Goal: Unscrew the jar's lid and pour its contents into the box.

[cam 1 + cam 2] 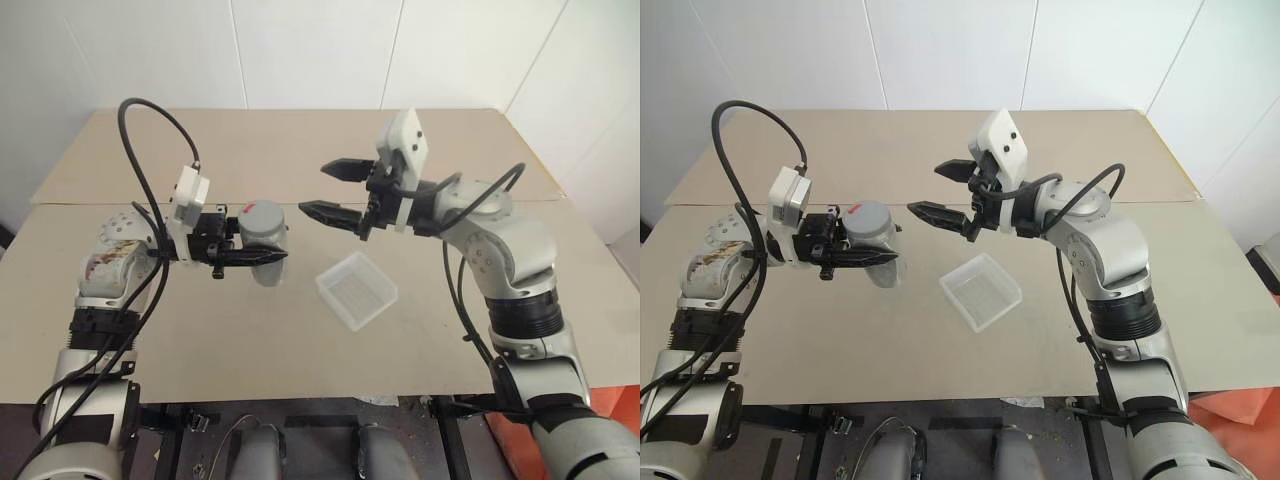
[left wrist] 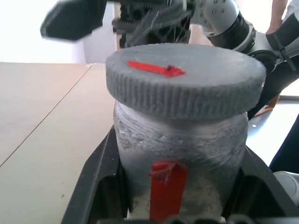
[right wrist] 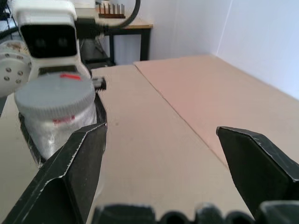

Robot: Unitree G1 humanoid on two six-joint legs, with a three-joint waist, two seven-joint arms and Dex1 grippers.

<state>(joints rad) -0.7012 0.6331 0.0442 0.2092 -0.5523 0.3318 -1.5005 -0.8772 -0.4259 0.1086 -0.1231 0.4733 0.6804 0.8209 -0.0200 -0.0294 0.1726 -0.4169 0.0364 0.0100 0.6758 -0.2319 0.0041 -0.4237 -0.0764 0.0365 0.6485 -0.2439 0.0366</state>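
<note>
Two end effectors – left (image 1: 262, 258) pinching capped jar (image 1: 264, 240), right (image 1: 322, 189) spread beside lid (image 2: 184, 79), contents seemingly unseen

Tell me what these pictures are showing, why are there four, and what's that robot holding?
It's a robot with two arms. Two pictures come from cameras in its head, looking down at a table. The other two come from little cameras on its wrists. The left gripper is shut on a small jar, held above the table, its grey lid on and turned toward the other hand. The right gripper is open, facing the lid, not touching it. A small white box sits on the table below them.
</note>
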